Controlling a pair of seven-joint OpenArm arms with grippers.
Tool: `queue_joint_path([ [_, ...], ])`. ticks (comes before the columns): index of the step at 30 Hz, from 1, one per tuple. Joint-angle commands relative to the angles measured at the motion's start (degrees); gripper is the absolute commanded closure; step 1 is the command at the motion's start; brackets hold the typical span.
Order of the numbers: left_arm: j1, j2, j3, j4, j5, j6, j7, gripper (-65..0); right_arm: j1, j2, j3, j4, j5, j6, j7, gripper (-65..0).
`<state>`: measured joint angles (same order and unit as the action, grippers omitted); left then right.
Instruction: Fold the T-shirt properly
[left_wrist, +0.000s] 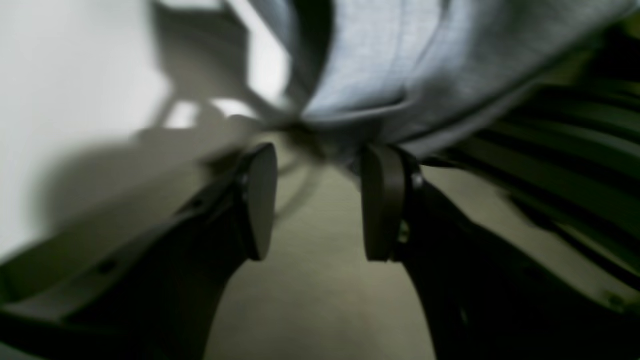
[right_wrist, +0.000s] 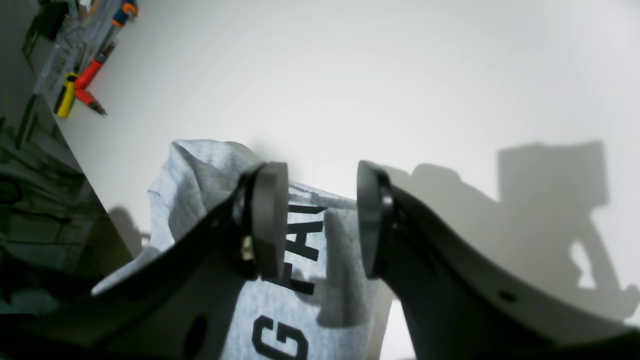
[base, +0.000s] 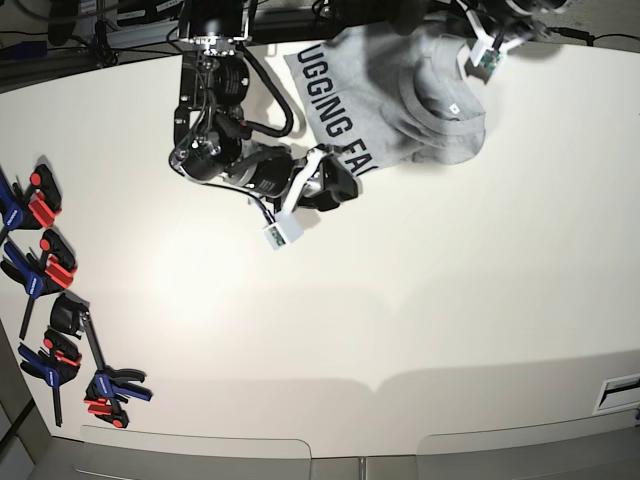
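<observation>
Your large light heather-grey cotton T-shirt (base: 400, 95) lay bunched at the far edge of the white table (base: 400, 300), right of centre, with its black block lettering facing up along its left part and the collar and neck label showing on the right. It was crumpled, not spread flat, so I judged you were at the opening step: getting hold of edges to lay the garment out before any fold.

Your right gripper (right_wrist: 320, 220) hovered over the shirt's near left edge, above the lettering. Its two dark oval pads stood apart with printed cloth visible in the gap below them, and nothing was pinched between them: it was released. In the base view that arm was held well above the table, just beside the shirt's printed corner.

Your left gripper (left_wrist: 320, 200) was at the far right of the shirt, near the table's far edge. The wrist picture was badly blurred, but its pads stood well apart, with grey cloth bunched just beyond their tips and nothing between them. It looked released too; whether the right pad touched the cloth I could not tell.

For the next move you would likely need each gripper to close on a single layer at an edge, then draw the shirt toward the near, open part of the table to flatten it. The blue and red clamps (base: 50, 270) along the left edge lay well apart from the work.
</observation>
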<state>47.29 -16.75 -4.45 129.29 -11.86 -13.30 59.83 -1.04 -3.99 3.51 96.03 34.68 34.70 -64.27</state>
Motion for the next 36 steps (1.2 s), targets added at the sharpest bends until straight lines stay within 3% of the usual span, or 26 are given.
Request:
queue_joint_path([
  [1, 0.6, -0.9, -0.1, 2.2, 2.3, 1.7, -1.4, -25.2, 1.2, -0.1, 0.0, 0.9, 1.5, 0.2, 1.4, -21.2],
  [6, 0.5, -2.5, -0.1, 4.8, 11.4, 6.7, -5.9, -25.2, 2.4, 0.2, -0.3, 0.9, 4.2, 3.4, 0.9, -19.9],
  [7, 0.4, -2.5, -0.1, 4.8, 12.5, 7.0, -6.6, -25.2, 2.8, 0.5, -0.7, 0.9, 6.7, 5.3, -0.2, -15.3],
  [9, 0.3, -2.5, -0.1, 4.8, 13.3, 7.4, -7.6, -25.2, 3.8, 1.4, -2.4, 0.9, 12.9, 5.3, -4.4, 0.0],
  [12, 0.3, -2.5, -0.1, 4.8, 13.3, 7.4, -8.5, -25.2, 5.2, 3.4, -7.9, 0.9, 20.7, 5.3, -11.0, 0.0],
  [14, 0.3, -2.5, -0.1, 4.8, 13.3, 7.4, -8.9, -25.2, 6.2, 5.2, -13.4, 0.9, 22.6, 5.3, -14.9, 0.0],
  [17, 0.3, -2.5, -0.1, 4.8, 13.3, 8.1, -9.7, -25.2, 7.1, 8.0, -23.1, 0.9, 22.8, 5.3, -15.7, 0.0],
  [21, 0.3, -2.5, -0.1, 4.8, 13.3, 9.1, -10.4, -25.2, 7.2, 9.6, -34.9, 0.9, 19.2, 5.3, -15.7, 0.0],
  [25, 0.3, -2.5, -0.1, 4.8, 13.3, 9.1, -10.2, -25.2, 7.2, 9.7, -41.9, 0.2, 11.8, 5.3, -14.8, 0.0],
  [30, 0.3, -2.5, -0.1, 4.8, 13.3, 9.1, -10.3, -25.2, 7.2, 9.7, -44.1, -5.7, -1.0, 5.3, -6.8, 0.0],
  [36, 0.3, -2.5, -0.1, 4.8, 13.3, 9.1, -10.4, -25.2, 7.9, 9.7, -44.0, -18.4, -7.5, 5.3, -3.4, 0.0],
])
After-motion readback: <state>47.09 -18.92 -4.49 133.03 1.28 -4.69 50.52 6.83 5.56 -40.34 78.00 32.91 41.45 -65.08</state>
